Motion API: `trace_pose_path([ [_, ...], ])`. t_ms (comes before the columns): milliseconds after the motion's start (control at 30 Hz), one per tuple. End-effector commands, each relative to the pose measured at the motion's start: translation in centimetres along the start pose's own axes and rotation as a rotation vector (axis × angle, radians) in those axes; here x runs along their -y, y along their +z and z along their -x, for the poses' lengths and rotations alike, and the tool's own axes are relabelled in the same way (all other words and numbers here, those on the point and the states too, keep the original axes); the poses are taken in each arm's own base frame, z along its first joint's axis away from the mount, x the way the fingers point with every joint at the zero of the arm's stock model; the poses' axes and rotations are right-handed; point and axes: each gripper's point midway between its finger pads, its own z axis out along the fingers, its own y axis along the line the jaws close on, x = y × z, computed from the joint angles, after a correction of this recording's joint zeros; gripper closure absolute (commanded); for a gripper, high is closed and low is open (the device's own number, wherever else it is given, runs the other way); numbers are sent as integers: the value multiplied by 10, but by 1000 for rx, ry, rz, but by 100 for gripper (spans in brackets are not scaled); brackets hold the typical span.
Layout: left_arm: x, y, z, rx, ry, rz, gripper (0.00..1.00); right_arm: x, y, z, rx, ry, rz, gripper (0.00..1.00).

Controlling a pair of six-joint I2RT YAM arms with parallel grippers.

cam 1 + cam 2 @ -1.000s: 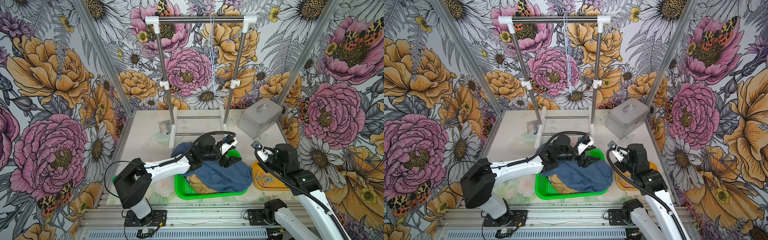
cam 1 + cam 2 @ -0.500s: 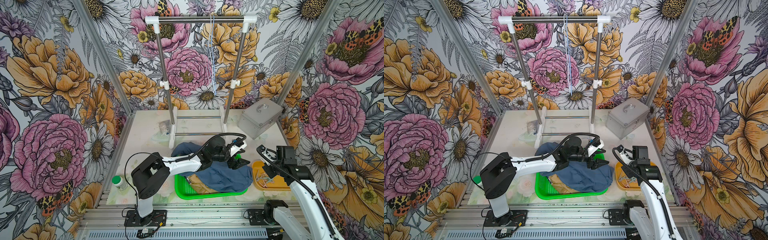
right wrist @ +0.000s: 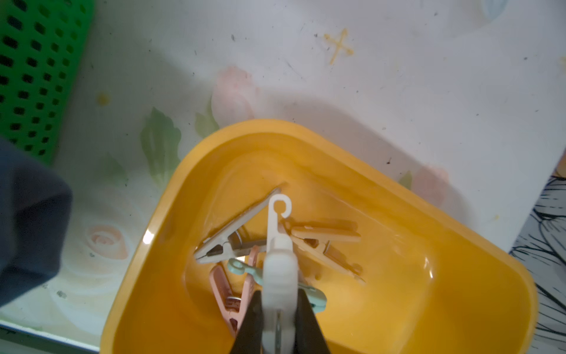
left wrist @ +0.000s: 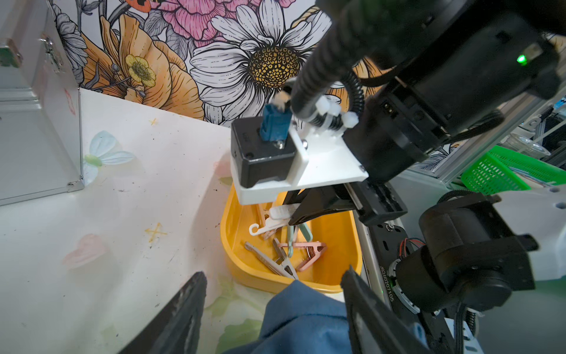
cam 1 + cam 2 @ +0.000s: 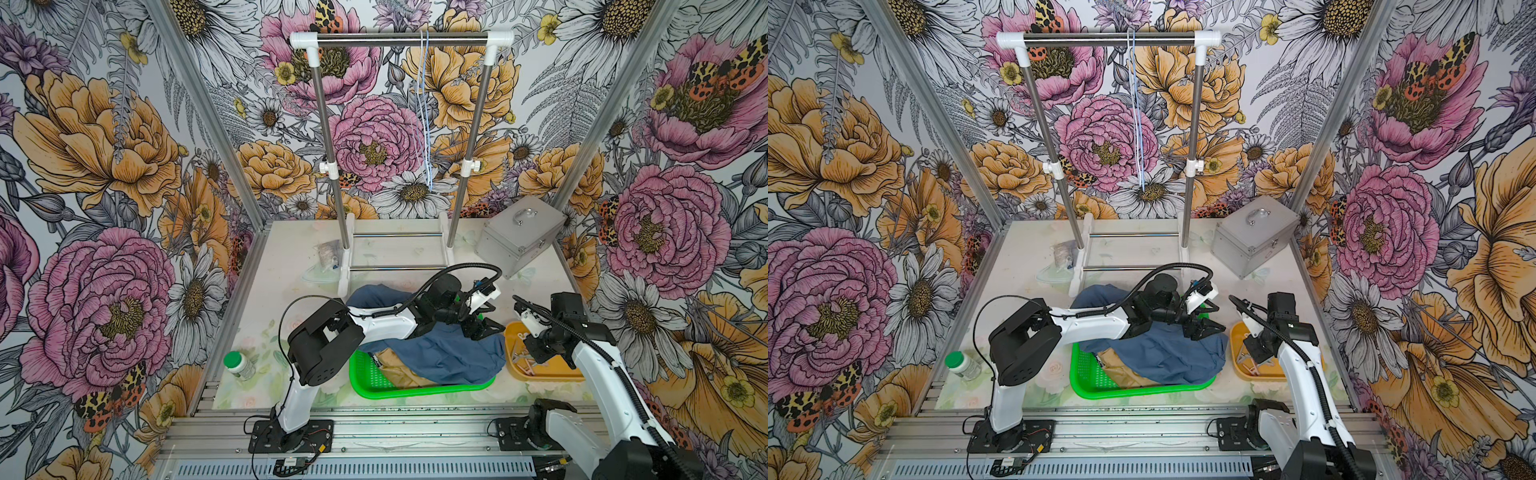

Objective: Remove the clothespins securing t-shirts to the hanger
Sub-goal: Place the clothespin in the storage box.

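Pinching a white clothespin [image 3: 279, 260] with the yellow bin [image 3: 306, 131] just beneath it, your right end effector [image 3: 280, 306] seems at drop-off: spread it next. Your left end effector [image 4: 272, 275] hangs spread, blue t-shirt [image 4: 300, 315] below.

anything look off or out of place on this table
Two things: the blue t-shirt spills over the rim of the green basket right up to the yellow tray, and a green-capped bottle stands upright beside the left arm.

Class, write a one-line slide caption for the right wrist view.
Right end effector holds a white clothespin above a yellow tray of loose clothespins.
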Motion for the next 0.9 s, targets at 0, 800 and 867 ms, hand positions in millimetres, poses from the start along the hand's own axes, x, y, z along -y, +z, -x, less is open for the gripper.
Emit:
trace_pose_path([
  [0, 5, 5, -4, -32, 8, -20, 29, 1, 2, 4, 4, -13, 28, 94],
  [800, 5, -3, 0, -89, 37, -7, 29, -1, 7, -1, -7, -11, 33, 48],
  [867, 8, -12, 11, -72, 42, -8, 29, 3, 0, 5, 15, -10, 15, 47],
])
